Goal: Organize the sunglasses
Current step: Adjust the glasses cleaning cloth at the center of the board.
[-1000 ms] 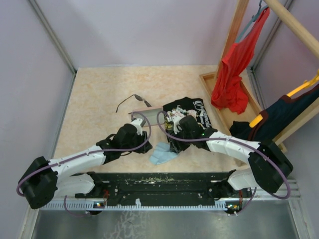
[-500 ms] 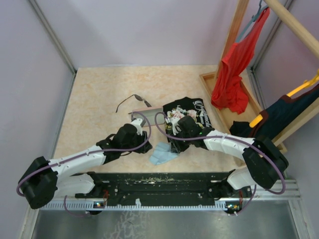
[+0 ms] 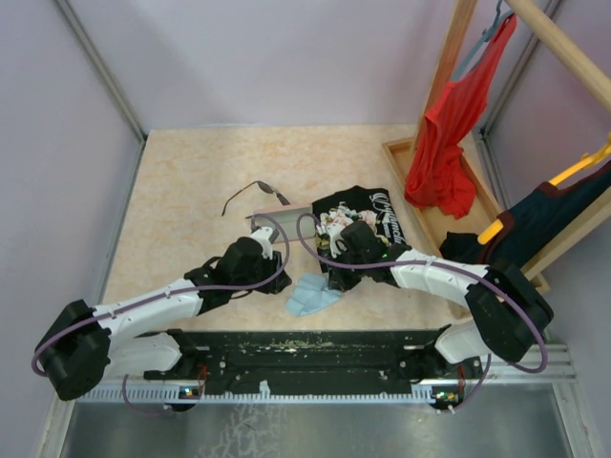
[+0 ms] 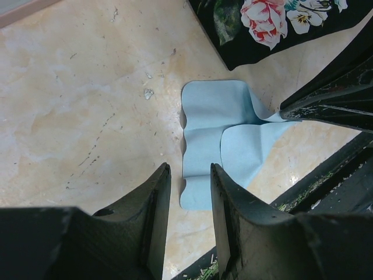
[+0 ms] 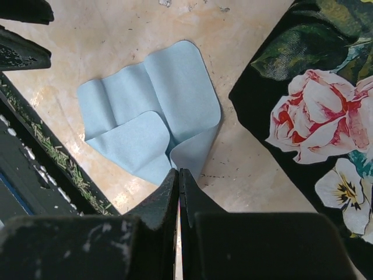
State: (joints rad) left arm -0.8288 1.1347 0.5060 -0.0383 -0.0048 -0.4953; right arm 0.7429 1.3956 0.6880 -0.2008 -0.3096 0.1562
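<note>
Sunglasses (image 3: 256, 194) lie on the table (image 3: 181, 181) beyond the left gripper (image 4: 187, 175), well apart from both grippers. A black floral garment (image 5: 303, 87) spreads just beside the right gripper (image 5: 178, 178), whose jaws are pressed together on an edge of the light-blue cloth (image 5: 157, 99). The left gripper's fingers stand slightly apart, empty, over the cloth's other side.
</note>
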